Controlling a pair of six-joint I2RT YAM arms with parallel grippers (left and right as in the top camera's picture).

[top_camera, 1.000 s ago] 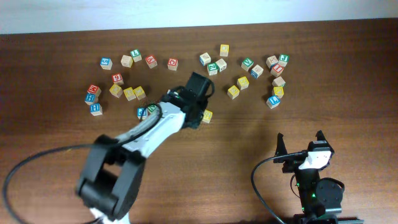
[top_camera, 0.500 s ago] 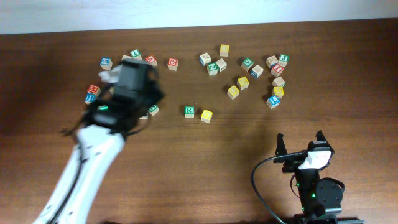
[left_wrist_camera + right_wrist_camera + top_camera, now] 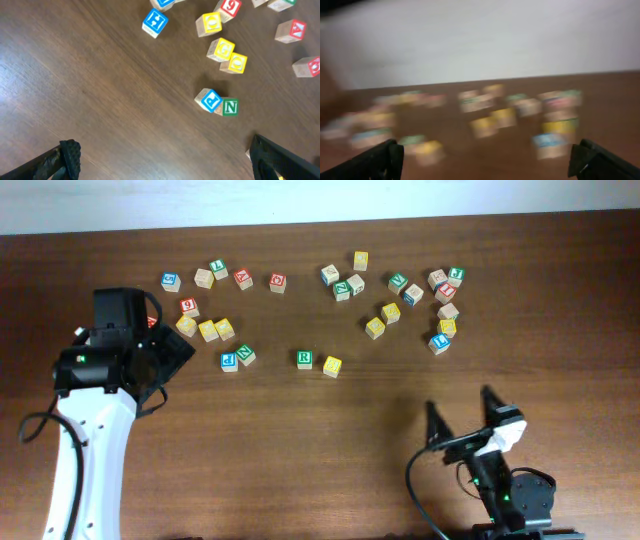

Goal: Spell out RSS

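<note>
Left gripper [image 3: 162, 150], jaws wide and empty; pale green-R wooden cube [image 3: 305, 358] and yellow-faced wooden cube [image 3: 332, 366] well to its right.

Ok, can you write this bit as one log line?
left pincer open, empty | right pincer open, empty | R cube mid-table, yellow cube beside it | spelling one cube short
</note>
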